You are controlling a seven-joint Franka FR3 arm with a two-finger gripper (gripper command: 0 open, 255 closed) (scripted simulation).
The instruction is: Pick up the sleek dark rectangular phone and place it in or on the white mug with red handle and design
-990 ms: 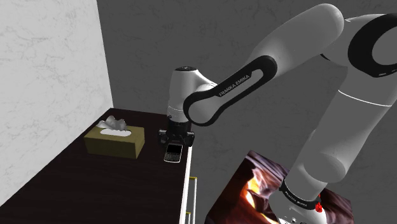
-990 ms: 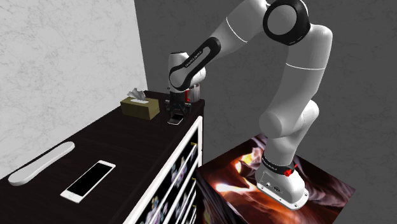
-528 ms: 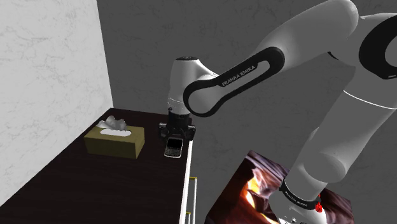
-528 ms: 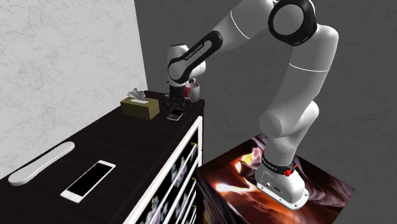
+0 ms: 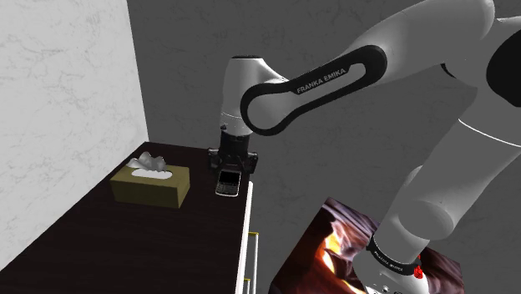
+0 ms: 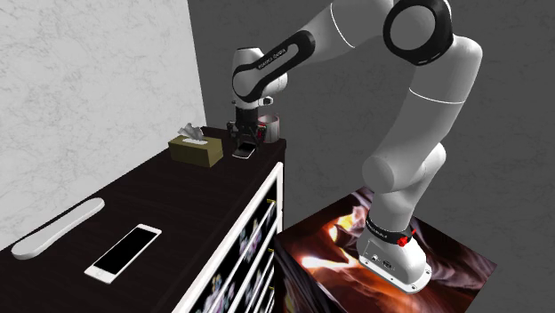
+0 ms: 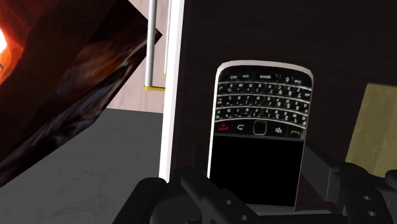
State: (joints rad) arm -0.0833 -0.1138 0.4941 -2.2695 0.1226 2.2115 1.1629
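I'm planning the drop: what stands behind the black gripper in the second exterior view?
A white mug with red markings stands behind the black gripper, which holds the dark keypad phone. The gripper covers part of the mug, and its inside is too small to tell.

Two phones are here: one keypad phone (image 7: 257, 133) and one flat phone (image 6: 124, 252) with a plain black screen. There is one tissue box (image 5: 150, 185), with one tuft of tissue sticking out of it. There is one mug (image 6: 271, 127) and one long white bar (image 6: 59, 228). There is one dark cabinet (image 6: 178, 191); how many drawers it has cannot be counted. One robot arm (image 6: 418, 124) carries one gripper (image 7: 257, 203) with two fingers (image 7: 203, 191). One patterned box (image 6: 329, 240) is under the arm. Two walls show, one white and one grey.
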